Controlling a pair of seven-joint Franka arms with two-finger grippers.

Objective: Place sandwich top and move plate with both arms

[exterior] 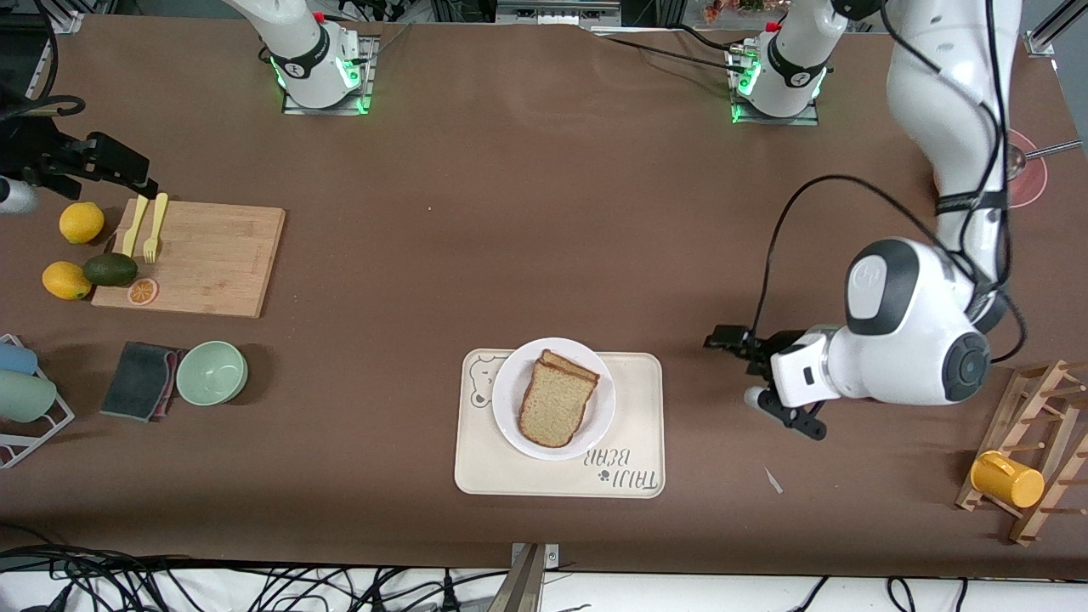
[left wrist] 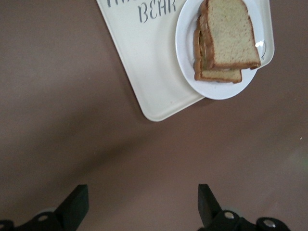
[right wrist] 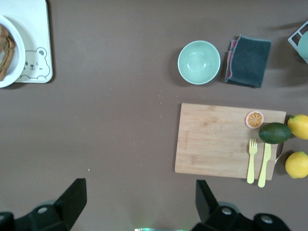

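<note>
- Tray [exterior: 501,473], cream with bear print, lies nearest the camera, mid tabletop [exterior: 510,212].
- Plate [exterior: 514,429] sits on the tray at its bear-print end, rim hanging slightly past the tray's edge away from the camera.
- Bread top [exterior: 557,404] lies on the plate, stacked on another slice [exterior: 578,367] whose crust peeks out beneath; filling not visible.
- Left tool [exterior: 733,342]: fingers spread, released, holds nothing; hovers over bare tabletop just off the tray toward the left arm's end. Left wrist view shows both fingers [left wrist: 74,206] apart, tray and plate ahead of them.
- Right tool [exterior: 140,183]: released, empty; high over bare tabletop on the tray side of the cutting board [exterior: 212,255], toward the right arm's end. Right wrist view shows its fingers [right wrist: 72,198] wide apart.
- On the board: yellow fork [exterior: 154,228], yellow knife [exterior: 134,226], orange slice [exterior: 143,291], avocado at the edge.
- Beside the board, away from the tray: two lemons [exterior: 82,223].
- Green bowl [exterior: 212,372] and dark cloth [exterior: 140,380] between board and camera edge.
- Wooden rack [exterior: 1033,450] with yellow cup [exterior: 1007,478] past the left tool from the tray.
</note>
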